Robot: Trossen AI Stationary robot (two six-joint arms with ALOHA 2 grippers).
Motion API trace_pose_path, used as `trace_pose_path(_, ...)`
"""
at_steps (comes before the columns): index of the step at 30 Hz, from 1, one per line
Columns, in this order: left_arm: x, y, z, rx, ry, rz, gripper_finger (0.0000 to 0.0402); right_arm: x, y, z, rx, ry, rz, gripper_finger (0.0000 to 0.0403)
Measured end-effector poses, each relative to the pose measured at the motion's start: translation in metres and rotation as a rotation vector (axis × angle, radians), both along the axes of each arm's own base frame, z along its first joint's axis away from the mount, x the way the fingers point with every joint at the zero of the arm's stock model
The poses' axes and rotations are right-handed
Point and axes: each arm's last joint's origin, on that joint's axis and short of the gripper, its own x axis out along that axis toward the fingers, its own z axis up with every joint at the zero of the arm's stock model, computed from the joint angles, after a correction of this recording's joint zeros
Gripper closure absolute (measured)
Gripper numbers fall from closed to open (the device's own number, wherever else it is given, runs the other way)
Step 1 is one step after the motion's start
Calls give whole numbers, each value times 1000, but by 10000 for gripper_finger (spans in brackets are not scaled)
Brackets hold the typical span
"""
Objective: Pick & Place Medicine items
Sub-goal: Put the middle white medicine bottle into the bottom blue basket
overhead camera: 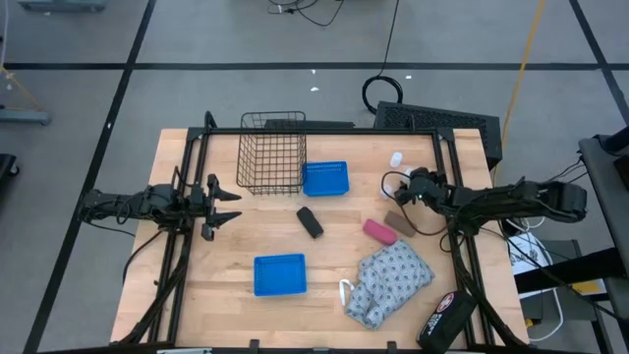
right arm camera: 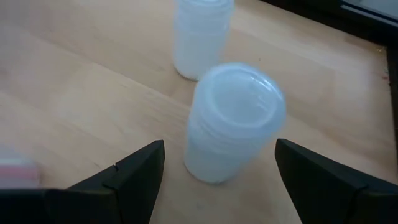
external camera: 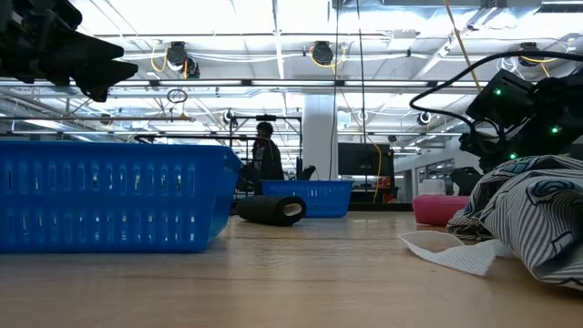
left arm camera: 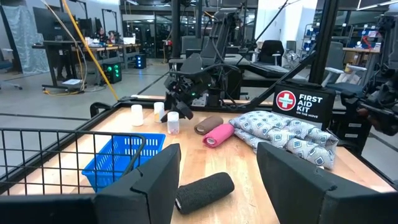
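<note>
While the left arm waits at the table's left edge, the right gripper [overhead camera: 403, 189] hangs low over the far right part of the table [overhead camera: 226, 251], its two fingers spread wide and holding nothing. In the right wrist view a small white bottle [right arm camera: 231, 121] stands upright on the wood between the fingers [right arm camera: 134, 171], with a gap on each side — no contact shows. A second white bottle [right arm camera: 200, 34] stands just beyond it, also upright. From above, one white cap [overhead camera: 396, 158] sits a little farther back than the gripper, near the table's far edge.

The left wrist view looks across the table at three small white bottles: two of them [left arm camera: 137, 114] [left arm camera: 158, 111] stand side by side, and a third [left arm camera: 172, 122] stands directly under the right gripper. All three are on the bare wood, well apart from both blue trays.

The left gripper [overhead camera: 234, 204] points toward the middle of the table, its fingers partly apart and empty.

One blue tray [overhead camera: 325, 178] lies just beside a wire basket [overhead camera: 271, 152] — the other blue tray [overhead camera: 280, 274] sits nearer the front edge. A black roll [overhead camera: 310, 221] lies near the middle, a pink block [overhead camera: 379, 231] and a brown block [overhead camera: 398, 221] lie close to each other on the right, and a patterned cloth bag [overhead camera: 391, 282] rests at the front right.
</note>
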Motion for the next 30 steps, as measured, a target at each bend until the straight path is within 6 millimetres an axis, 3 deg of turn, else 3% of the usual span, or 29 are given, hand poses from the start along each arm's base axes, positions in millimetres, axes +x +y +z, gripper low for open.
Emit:
trace_pose_path(8,0,0,0,0,0,0,178,3,-1,-3,1,-1,-1,137)
trace_pose_path(24,0,0,0,0,0,0,179,3,-1,-3,1,2,-2,250)
trace_pose_path(30,0,0,0,0,0,0,179,3,-1,-3,1,3,0,258)
